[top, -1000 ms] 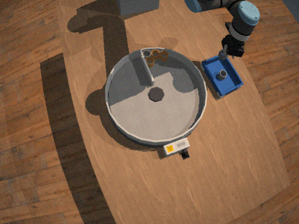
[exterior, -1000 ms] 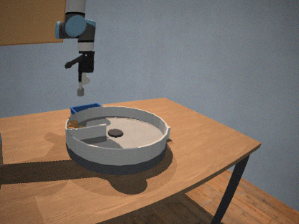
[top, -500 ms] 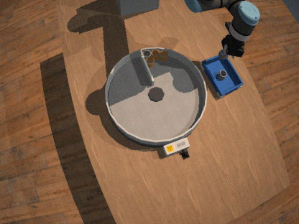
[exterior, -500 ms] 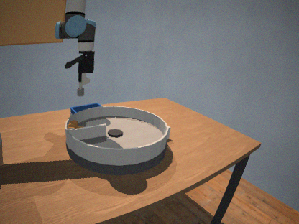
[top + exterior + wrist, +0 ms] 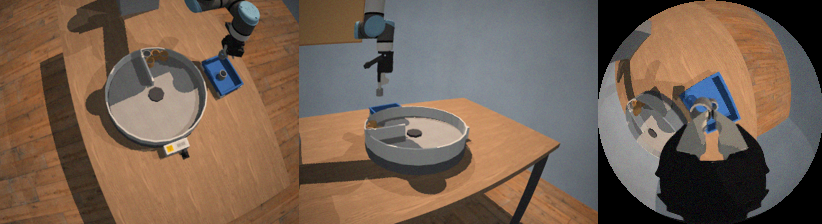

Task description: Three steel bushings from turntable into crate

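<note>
One steel bushing (image 5: 223,75) already in blue crate (image 5: 214,79); second bushing (image 5: 379,92) pinched in nearly closed gripper (image 5: 381,84), carried high above crate for clearance over turntable (image 5: 118,126) wall.

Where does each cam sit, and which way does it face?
Top: overhead, facing down on the round grey turntable; arm wrist and end effector show.
Exterior: beside the wooden table, facing across it; arm hangs top left.
Wrist: on the end effector, facing down past its fingers.
Shared: all show the blue plastic crate and the held grey steel bushing.
</note>
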### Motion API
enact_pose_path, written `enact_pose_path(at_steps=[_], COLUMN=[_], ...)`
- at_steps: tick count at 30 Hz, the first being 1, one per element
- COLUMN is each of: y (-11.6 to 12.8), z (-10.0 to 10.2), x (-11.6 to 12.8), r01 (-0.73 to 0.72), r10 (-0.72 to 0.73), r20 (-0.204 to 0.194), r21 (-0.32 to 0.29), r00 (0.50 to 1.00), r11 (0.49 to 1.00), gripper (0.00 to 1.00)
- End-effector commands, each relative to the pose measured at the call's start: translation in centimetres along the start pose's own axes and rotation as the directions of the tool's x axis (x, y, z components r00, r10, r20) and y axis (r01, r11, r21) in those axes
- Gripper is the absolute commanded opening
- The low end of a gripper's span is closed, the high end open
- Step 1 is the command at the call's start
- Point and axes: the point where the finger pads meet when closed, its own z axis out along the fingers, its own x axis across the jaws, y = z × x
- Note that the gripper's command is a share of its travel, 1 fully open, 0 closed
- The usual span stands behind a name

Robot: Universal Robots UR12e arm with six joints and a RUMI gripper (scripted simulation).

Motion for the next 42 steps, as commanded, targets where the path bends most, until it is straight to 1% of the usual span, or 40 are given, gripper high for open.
enact_pose_path(at_steps=[1,4,10,12,15,17,20,42], y=[0.0,0.1,0.1,0.1,0.1,0.1,0.1,0.1], z=[0.7,2.0,5.6,5.6,7.0,7.5,7.8,7.8], x=[0.0,0.0,0.1,0.1,0.1,0.1,0.1,0.1], r01=[0.0,0.0,0.0,0.0,0.0,0.0,0.0,0.0], r10=[0.0,0.0,0.0,0.0,0.0,0.0,0.0,0.0], r20=[-0.001,-0.001,-0.001,-0.001,-0.001,-0.001,-0.001,-0.001], r21=[-0.001,-0.001,-0.001,-0.001,-0.001,-0.001,-0.001,-0.001], r00=[1.0,1.0,1.0,1.0,1.0,1.0,1.0,1.0], r11=[1.0,1.0,1.0,1.0,1.0,1.0,1.0,1.0], gripper=[0.0,0.0,0.0,0.0,0.0,0.0,0.0,0.0])
